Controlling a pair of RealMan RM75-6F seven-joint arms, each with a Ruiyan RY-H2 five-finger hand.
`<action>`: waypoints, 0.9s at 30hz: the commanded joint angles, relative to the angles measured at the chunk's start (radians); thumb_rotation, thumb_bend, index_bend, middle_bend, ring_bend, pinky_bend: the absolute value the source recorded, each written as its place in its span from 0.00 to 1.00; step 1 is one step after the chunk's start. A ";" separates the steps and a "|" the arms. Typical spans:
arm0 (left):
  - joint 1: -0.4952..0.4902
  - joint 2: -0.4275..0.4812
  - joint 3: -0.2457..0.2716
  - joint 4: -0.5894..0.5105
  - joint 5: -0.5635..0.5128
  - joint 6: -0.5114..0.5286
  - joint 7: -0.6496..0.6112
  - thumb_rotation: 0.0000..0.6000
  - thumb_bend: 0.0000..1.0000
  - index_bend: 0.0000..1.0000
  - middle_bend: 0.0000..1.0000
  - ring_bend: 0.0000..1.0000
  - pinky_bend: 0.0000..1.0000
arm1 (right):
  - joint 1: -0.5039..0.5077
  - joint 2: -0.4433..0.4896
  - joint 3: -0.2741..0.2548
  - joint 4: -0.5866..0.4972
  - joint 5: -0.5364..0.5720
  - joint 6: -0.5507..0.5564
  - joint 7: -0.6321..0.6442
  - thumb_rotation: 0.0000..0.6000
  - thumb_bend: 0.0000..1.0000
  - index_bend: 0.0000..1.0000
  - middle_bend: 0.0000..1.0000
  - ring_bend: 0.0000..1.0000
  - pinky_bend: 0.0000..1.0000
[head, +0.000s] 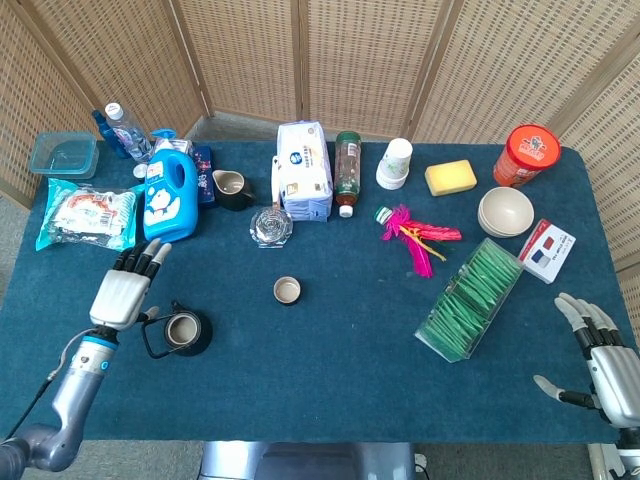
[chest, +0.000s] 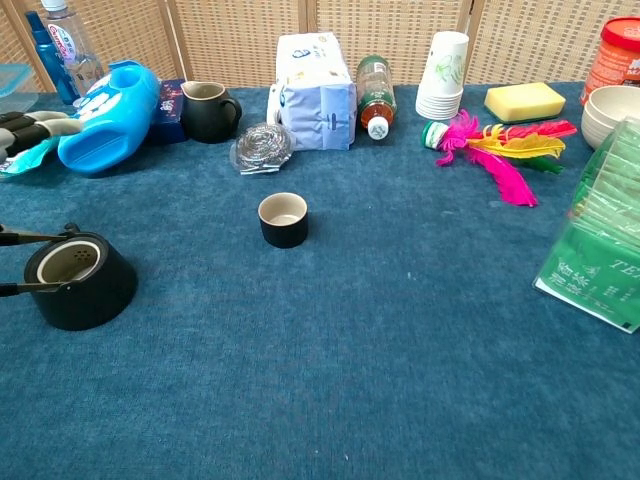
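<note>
Woven rattan screens close off the back of the room, and in front of them stands a table covered in dark blue felt. Near its front left corner sits a small black teapot, round and squat, lidless, with a pale strainer showing inside its mouth and a thin wire handle sticking out to the left. The left hand hovers just beside that handle, palm down with its fingers stretched forward and slightly apart, holding nothing; whether the thumb touches the wire I cannot tell. In the chest view only its fingertips peep in at the left edge, in front of a snack packet. Behind the teapot lies a blue detergent bottle, and next to it a dark ceramic pitcher and a ball of steel wool. A small black teacup with a light interior stands alone to the right of the teapot, well apart from it. Far across the cloth, the right hand hovers at the front right corner, fingers spread and empty, near a clear box of green tea packets. A pink feather shuttlecock lies beyond that box.
</note>
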 joint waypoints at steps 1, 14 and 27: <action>-0.009 -0.023 -0.010 0.011 -0.011 0.004 0.015 1.00 0.14 0.00 0.00 0.00 0.09 | 0.001 0.001 -0.001 0.000 -0.003 0.000 0.004 1.00 0.00 0.00 0.00 0.00 0.00; -0.067 -0.115 -0.068 0.056 -0.027 0.019 0.030 1.00 0.14 0.00 0.00 0.00 0.09 | 0.007 0.004 -0.006 0.005 -0.007 -0.011 0.019 1.00 0.00 0.00 0.00 0.00 0.00; -0.121 -0.146 -0.104 0.034 -0.071 -0.019 0.063 1.00 0.14 0.00 0.00 0.00 0.09 | 0.009 0.003 -0.007 0.003 -0.009 -0.012 0.017 1.00 0.00 0.00 0.00 0.00 0.00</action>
